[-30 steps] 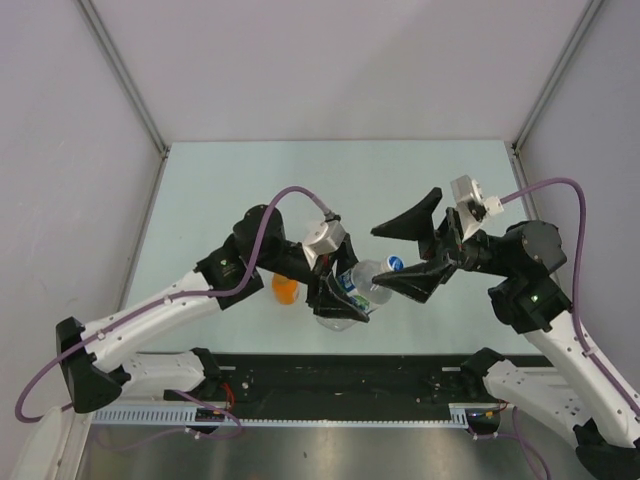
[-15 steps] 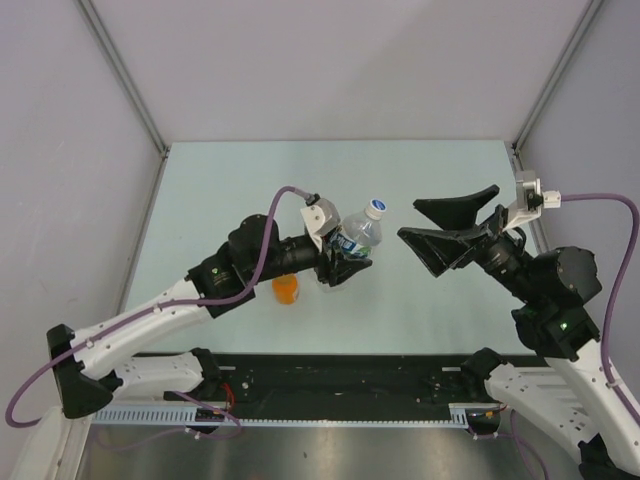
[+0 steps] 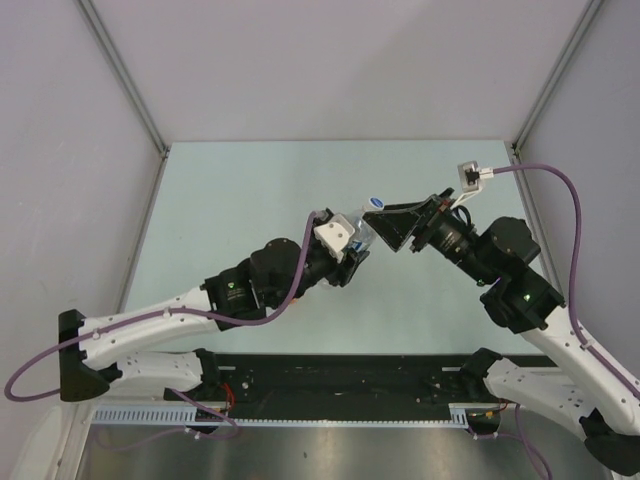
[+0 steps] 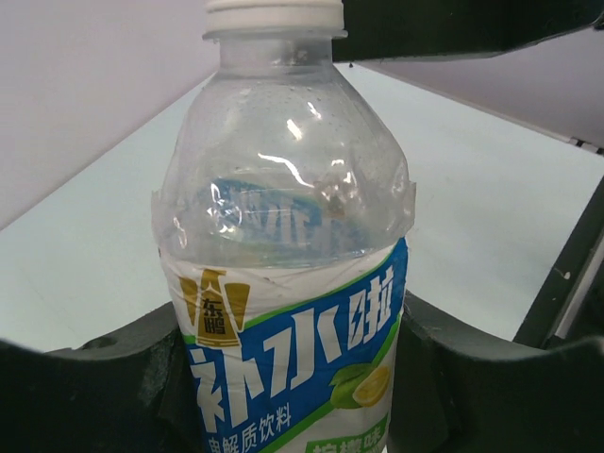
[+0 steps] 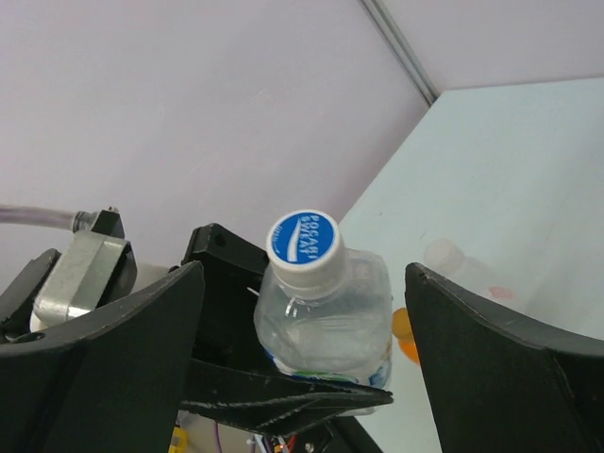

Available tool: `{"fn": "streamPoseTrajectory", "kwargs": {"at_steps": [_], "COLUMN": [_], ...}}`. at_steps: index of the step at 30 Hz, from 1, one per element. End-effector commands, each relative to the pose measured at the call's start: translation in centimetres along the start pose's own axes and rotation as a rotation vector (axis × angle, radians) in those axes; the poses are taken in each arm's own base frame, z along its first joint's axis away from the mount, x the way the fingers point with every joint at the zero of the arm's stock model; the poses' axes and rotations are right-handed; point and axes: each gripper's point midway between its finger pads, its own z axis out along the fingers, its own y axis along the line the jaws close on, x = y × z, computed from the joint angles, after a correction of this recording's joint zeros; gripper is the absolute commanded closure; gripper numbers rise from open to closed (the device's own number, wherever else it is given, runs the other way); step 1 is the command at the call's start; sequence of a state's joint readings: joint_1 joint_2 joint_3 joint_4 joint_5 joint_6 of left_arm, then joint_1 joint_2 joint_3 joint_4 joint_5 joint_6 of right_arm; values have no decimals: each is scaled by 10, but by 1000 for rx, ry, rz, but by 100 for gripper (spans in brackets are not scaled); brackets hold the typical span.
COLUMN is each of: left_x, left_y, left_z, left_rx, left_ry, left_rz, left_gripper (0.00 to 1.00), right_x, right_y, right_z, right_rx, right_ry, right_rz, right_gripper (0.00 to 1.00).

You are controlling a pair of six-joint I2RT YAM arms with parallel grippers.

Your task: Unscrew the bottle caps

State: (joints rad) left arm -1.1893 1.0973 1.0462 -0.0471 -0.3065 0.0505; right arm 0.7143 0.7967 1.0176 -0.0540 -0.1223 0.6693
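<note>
Nearest the arm bases: left claw [image 3: 350,262] [image 4: 293,387] pressed tight on a bottle [image 3: 362,236] [image 4: 293,283], one black finger against each side of the blue, white and green label. Held up above the pale green table [image 3: 250,190] [image 4: 94,255], tipped toward the far right in the overhead view. Clear, glinting plastic above the label, narrowing to the neck.

Topped with the cap [image 3: 376,203] [image 4: 274,14] [image 5: 304,238]: white sides, blue face with white lettering, seated on the neck.

Just past that, right claw [image 3: 395,225] [image 5: 304,272] spread wide around the cap, one black finger on each side. Clear gap on both sides, touching nothing. From the right wrist view, looking down onto the cap's face, with the left claw [image 5: 264,377] dark below the bottle's [image 5: 326,321] shoulder.

Farther off on the table [image 5: 528,170], in the right wrist view: an orange bottle [image 5: 406,340], mostly hidden behind the held one. Close beside it, a second clear bottle [image 5: 462,269] with a pale cap and a red patch; too blurred to tell whether upright or lying.

Farthest: the table's back edge against plain grey walls [image 3: 330,70].
</note>
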Motion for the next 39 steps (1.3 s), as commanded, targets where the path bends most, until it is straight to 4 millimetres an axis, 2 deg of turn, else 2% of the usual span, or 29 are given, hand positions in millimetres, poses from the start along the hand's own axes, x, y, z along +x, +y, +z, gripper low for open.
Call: {"fn": "streamPoseTrajectory", "kwargs": {"at_steps": [1, 7, 10, 14, 20, 27, 32, 33, 36, 39], "left_x": [-6, -3, -2, -1, 1, 1, 3, 4, 6, 5], "left_y": [5, 3, 2, 2, 1, 1, 0, 1, 1, 0], "left_z": [3, 5, 6, 6, 7, 7, 8, 8, 8, 8], "left_rx": [-65, -76, -79, -78, -79, -83, -82, -84, -86, -83], "left_ry": [-8, -1, -1, -1, 2, 1, 5, 6, 12, 9], "left_rz": [49, 65, 68, 72, 73, 72, 74, 75, 77, 75], "left_gripper": [100, 100, 100, 100, 100, 100, 100, 100, 100, 100], "right_x": [-23, -25, -23, -21, -16, -10, -12, -13, -14, -17], "right_y": [15, 13, 12, 2, -1, -4, -4, -4, -3, -2], "right_z": [1, 3, 3, 5, 6, 9, 8, 8, 8, 7], "right_rx": [-11, 10, 14, 57, 70, 81, 87, 89, 86, 86], "right_ry": [-80, -100, -93, -91, -78, -59, -68, -71, -77, -89], "right_rz": [-13, -19, -23, -25, -27, -26, -30, -30, -29, -31], "right_gripper": [11, 16, 25, 44, 51, 48, 52, 50, 39, 35]}}
